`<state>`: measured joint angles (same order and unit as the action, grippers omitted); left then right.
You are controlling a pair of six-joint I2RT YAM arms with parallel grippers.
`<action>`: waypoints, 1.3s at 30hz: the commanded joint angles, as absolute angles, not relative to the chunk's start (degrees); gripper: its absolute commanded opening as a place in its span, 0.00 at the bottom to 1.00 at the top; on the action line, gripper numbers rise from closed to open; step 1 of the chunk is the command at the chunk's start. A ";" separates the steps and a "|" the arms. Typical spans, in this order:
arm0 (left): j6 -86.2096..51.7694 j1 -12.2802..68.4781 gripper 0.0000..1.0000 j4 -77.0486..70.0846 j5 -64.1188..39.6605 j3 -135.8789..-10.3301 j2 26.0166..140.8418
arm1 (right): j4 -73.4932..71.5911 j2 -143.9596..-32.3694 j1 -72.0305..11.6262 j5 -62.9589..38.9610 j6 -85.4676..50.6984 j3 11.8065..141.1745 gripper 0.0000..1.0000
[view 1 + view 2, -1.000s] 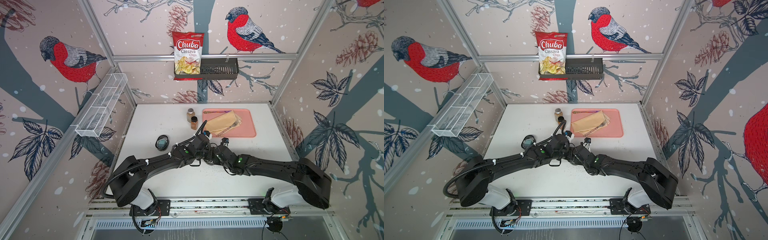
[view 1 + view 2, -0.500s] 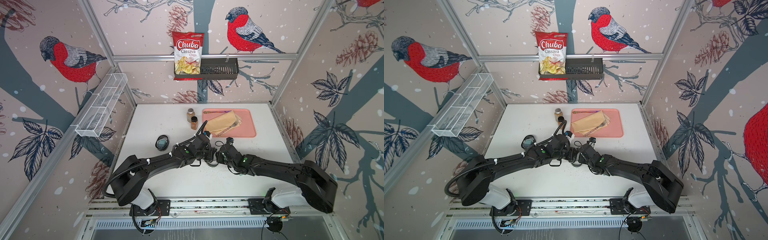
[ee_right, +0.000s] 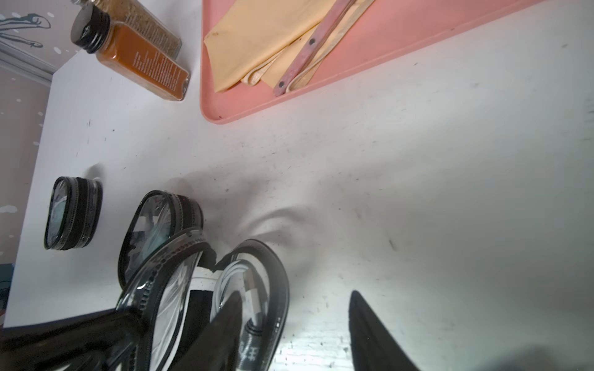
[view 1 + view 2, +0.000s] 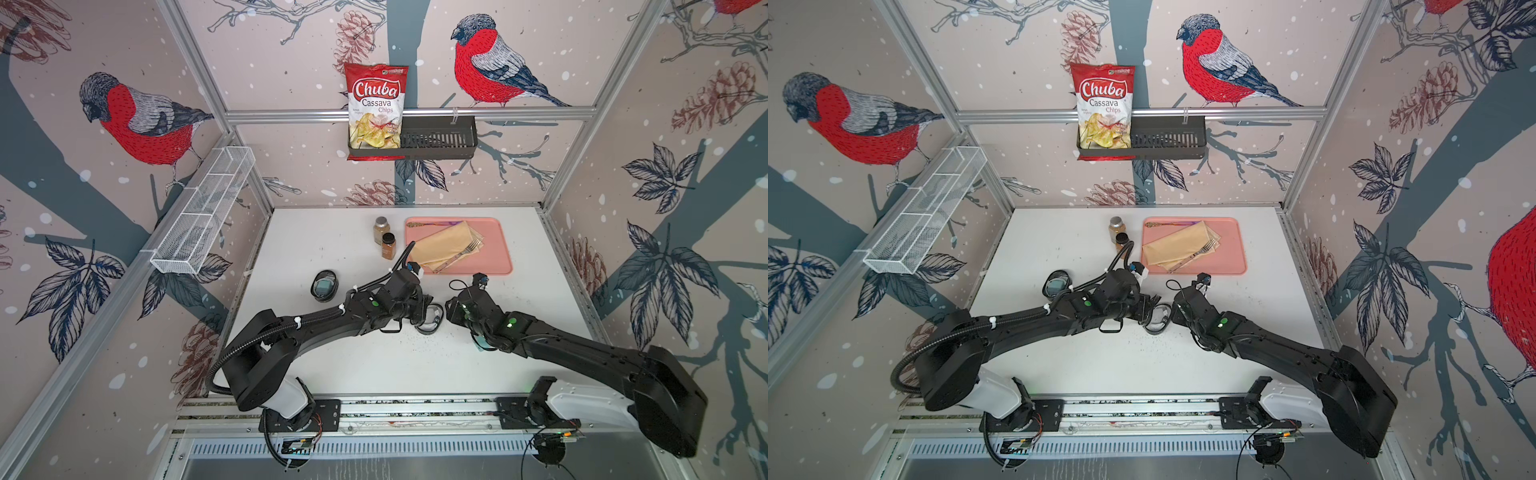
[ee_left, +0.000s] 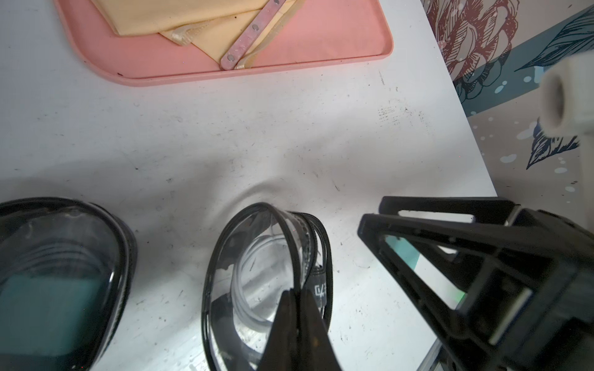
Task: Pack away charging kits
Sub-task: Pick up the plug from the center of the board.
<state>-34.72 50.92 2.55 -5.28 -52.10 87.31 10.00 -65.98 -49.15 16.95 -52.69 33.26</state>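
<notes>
Now left gripper (image 5: 297, 298) pinches clear black-rimmed oval case (image 5: 254, 257), right gripper (image 3: 295, 294) spread; tugging could spill its coiled white cable (image 3: 226, 282).

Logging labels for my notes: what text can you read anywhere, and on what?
"Chuba Cassava Chips": red chip bag in the wall basket.
Smaller print on that bag: too small to read.
Spice jar label: blurred, unreadable.
White mark on the held case's tab: too blurred to read.
</notes>
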 commanded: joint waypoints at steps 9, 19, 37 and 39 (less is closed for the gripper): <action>-35.44 50.98 0.00 2.27 -2.72 -52.73 86.86 | 31.32 -53.11 -48.22 23.58 -71.37 25.16 0.83; -35.42 50.97 0.00 2.72 -2.47 -52.49 86.04 | 25.10 -45.97 -47.81 16.94 -74.72 17.41 0.97; -35.35 50.97 0.00 2.72 -2.90 -53.08 87.19 | 20.91 -68.22 -50.25 16.33 -67.71 26.41 0.81; -35.33 50.98 0.00 2.72 -2.90 -53.11 87.28 | 20.99 -70.47 -50.40 16.79 -66.71 27.22 0.77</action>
<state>-34.74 50.92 3.75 -3.01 -52.64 87.15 17.21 -68.51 -50.22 15.79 -68.69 26.63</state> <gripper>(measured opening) 0.073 0.779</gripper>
